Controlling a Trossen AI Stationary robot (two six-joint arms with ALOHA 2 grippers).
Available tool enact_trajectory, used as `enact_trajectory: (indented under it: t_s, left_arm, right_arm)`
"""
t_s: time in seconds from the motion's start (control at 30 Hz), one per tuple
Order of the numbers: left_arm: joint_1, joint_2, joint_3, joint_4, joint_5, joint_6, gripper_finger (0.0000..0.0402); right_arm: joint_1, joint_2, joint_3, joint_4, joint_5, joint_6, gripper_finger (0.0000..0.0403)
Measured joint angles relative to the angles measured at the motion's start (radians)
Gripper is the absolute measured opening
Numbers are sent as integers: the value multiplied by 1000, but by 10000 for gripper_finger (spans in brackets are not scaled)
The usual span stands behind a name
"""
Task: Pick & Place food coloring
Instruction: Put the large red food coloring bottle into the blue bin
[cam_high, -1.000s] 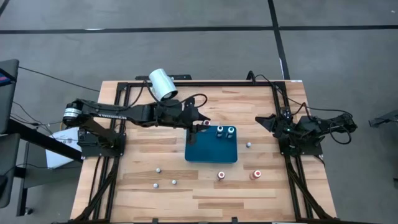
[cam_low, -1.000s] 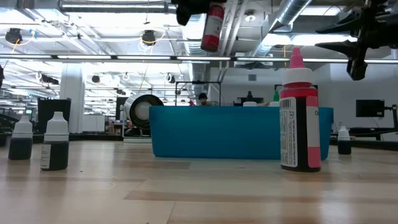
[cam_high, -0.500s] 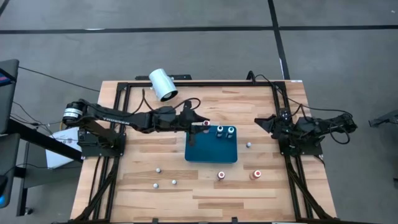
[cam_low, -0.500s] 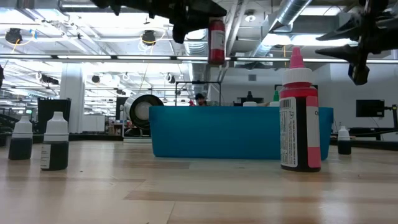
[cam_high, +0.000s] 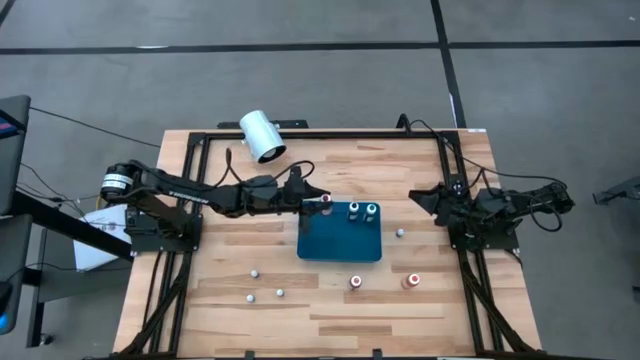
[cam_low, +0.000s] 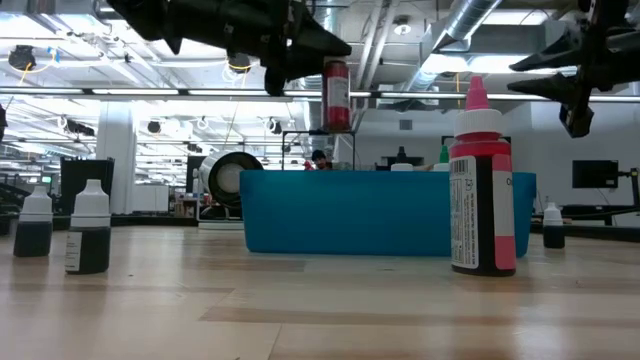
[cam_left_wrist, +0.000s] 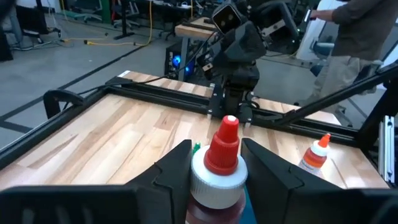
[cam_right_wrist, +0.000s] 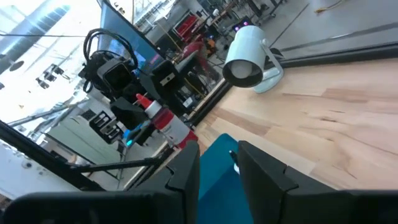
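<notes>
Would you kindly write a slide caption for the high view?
Left end effector holds a red food coloring bottle over the blue tray; the right arm waits at the table edge.

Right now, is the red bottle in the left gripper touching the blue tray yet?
Apart. The low view shows the red bottle hanging in the left gripper with clear background between its base and the blue tray's rim.

Grey floor (cam_high: 320, 70); ceiling ducts (cam_low: 470, 25), lights.
</notes>
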Motion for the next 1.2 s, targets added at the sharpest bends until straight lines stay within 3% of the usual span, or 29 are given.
enact_trajectory:
  t_s: [0.4,0.63,0.77,1.2]
  left_arm:
    - [4,0,-47,21,-1,-28,118]
    - [4,0,-63,35,-1,-35,117]
    - [9,0,-63,36,-2,-28,117]
    - [14,217,-63,266,-3,-47,117]
  right_arm:
    - [0,0,0,-194,-5,-24,98]
    - [1,0,0,-209,-62,-422,98]
    - [1,0,0,-168,-60,-571,98]
    - [0,0,0,-163,-50,-567,98]
